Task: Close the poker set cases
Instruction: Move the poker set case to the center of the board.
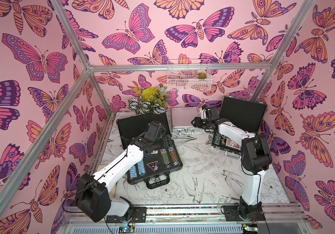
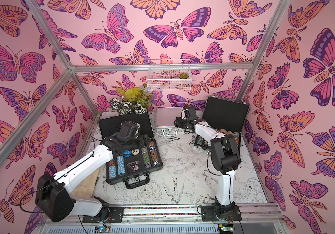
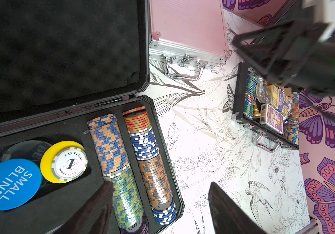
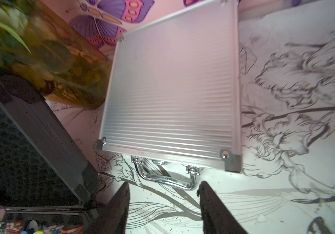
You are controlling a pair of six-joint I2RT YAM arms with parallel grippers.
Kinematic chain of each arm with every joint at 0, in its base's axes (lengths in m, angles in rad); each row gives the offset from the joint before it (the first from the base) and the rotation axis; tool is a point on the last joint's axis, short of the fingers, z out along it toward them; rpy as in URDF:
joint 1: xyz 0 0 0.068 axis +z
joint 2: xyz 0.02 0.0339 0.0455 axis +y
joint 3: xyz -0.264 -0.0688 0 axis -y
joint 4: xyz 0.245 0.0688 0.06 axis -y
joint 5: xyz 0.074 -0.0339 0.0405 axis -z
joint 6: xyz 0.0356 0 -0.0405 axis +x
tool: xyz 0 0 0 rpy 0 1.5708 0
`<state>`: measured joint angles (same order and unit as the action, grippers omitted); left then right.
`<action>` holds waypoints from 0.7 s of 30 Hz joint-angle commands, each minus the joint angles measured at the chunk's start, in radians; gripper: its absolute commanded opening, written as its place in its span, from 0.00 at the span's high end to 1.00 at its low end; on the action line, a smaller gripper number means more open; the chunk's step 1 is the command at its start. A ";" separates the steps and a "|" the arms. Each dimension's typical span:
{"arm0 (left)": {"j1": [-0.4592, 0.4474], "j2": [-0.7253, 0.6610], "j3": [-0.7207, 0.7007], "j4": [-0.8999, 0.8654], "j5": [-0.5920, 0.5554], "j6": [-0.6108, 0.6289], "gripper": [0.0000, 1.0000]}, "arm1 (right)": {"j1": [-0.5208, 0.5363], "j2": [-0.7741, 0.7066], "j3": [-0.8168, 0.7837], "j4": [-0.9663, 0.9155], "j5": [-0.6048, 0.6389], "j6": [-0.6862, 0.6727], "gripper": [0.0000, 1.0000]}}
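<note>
Silver case (image 1: pixel 183 118) shut. Right gripper (image 4: pixel 163 184), jaws parted, empty, by its handle (image 4: pixel 166 182). Left gripper (image 3: pixel 160 185), wide, empty, above open grey case (image 3: pixel 57 194) beside it. Black case (image 1: pixel 242 116) open opposite. Risk: pushed lid (image 1: pixel 140 125) slams, shifting case.

walls (image 1: pixel 162 40): pink; you see butterflies in purple, orange and magenta all over.
tabletop (image 1: pixel 203 172): white, black line drawings of birds and flowers.
large case (image 1: pixel 130 127): dark grey shell, black foam; your chip rows (image 3: pixel 109 141) read blue-white, green, orange-blue.
small case (image 4: pixel 168 91): ribbed silver, tinted pink; chrome handle (image 4: pixel 162 180).
flat case (image 1: pixel 243 114): black foam, silver trim.
disc (image 3: pixel 10 183): blue, white "SMALL BLIND" lettering.
arms (image 1: pixel 118 168): white links, black joints.
plant (image 1: pixel 148 101): yellow-green leaves, plus white ones striped black.
</note>
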<state>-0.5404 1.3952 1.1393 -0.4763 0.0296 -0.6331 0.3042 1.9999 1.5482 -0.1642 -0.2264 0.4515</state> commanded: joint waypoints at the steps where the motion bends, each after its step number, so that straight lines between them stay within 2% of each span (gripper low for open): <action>1: 0.008 -0.001 -0.004 -0.023 -0.008 0.011 0.25 | -0.052 0.009 0.003 -0.007 -0.012 0.026 0.43; 9: 0.009 0.003 -0.003 -0.024 -0.005 0.011 0.25 | -0.098 0.148 0.145 -0.071 -0.113 0.001 0.43; 21: 0.016 -0.016 0.010 -0.034 -0.009 0.023 0.25 | -0.098 0.295 0.248 -0.062 -0.145 0.030 0.45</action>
<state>-0.5323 1.3952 1.1393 -0.4793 0.0296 -0.6315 0.2008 2.2654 1.7538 -0.2104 -0.3534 0.4721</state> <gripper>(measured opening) 0.751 0.553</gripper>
